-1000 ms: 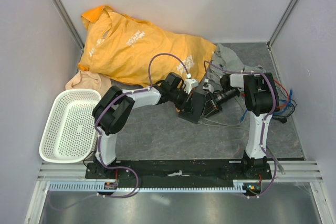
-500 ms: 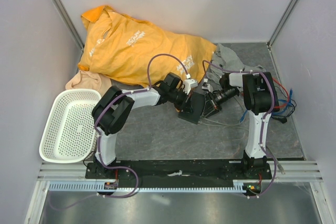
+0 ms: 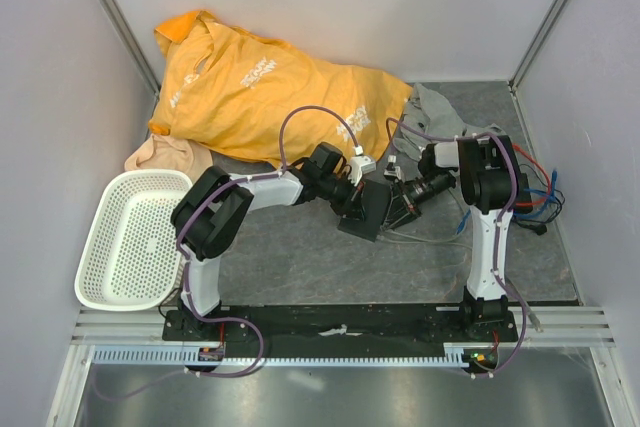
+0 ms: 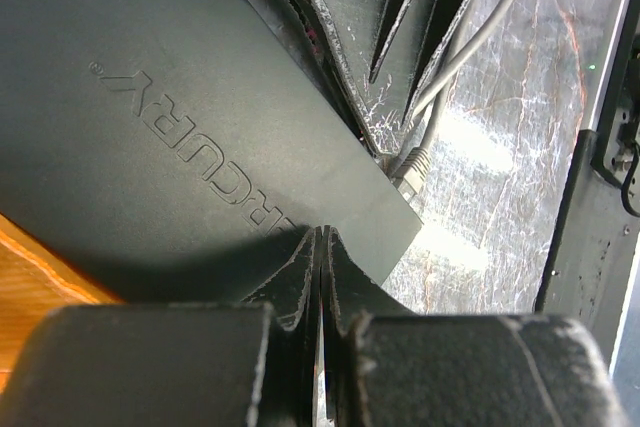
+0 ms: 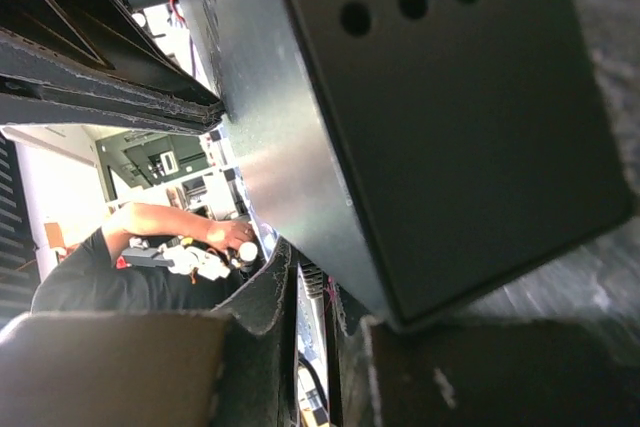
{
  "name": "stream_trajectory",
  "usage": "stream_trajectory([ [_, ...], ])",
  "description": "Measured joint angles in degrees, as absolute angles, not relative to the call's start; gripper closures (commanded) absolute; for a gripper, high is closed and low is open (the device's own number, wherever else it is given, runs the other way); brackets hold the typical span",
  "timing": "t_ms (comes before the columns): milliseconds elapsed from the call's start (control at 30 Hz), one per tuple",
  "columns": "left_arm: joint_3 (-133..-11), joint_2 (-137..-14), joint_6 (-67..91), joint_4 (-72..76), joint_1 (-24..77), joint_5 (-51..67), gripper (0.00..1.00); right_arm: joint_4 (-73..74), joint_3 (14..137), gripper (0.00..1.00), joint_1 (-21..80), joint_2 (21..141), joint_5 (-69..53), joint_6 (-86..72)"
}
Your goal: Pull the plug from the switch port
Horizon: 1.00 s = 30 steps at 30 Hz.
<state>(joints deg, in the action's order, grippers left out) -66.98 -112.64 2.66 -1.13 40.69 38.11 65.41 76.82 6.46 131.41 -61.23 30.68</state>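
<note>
The switch (image 3: 366, 211) is a flat matte-black slab with raised lettering (image 4: 180, 117), lying tilted mid-table between both arms. Its perforated underside (image 5: 470, 117) shows at the upper right of the right wrist view. My left gripper (image 4: 322, 232) is shut, and its tips press on the slab's near edge with nothing between them. A grey cable (image 4: 480, 37) ends in the plug (image 4: 411, 162), which sits at the slab's edge socket. My right gripper (image 3: 402, 201) reaches in from the right. Its ribbed fingers (image 4: 390, 37) come to a point at the plug, nearly closed (image 5: 315, 267) around it.
A yellow shirt (image 3: 260, 87) lies at the back, with a beige cloth (image 3: 165, 155) to its left and a grey cloth (image 3: 435, 107) to its right. A white mesh basket (image 3: 130, 237) stands at the left. Loose coloured cables (image 3: 540, 197) lie by the right wall.
Both grippers and the switch have shifted slightly to the left. Neither gripper's opening has changed.
</note>
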Motion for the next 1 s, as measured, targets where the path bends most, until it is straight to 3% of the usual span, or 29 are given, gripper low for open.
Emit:
stream_trajectory([
  [333,-67.0,-112.8,0.0,-1.3,41.0,39.3,0.99,67.0,76.2,0.99,6.5,130.1,-57.4,30.2],
  [633,-67.0,-112.8,-2.0,-1.5,41.3,39.8,0.98,78.5,80.2,0.99,6.2,133.8,-51.2,45.5],
  [1000,-66.8,-112.6,-3.9,-1.4,41.5,40.7,0.98,82.5,84.1,1.0,1.1,133.6,-44.8,49.5],
])
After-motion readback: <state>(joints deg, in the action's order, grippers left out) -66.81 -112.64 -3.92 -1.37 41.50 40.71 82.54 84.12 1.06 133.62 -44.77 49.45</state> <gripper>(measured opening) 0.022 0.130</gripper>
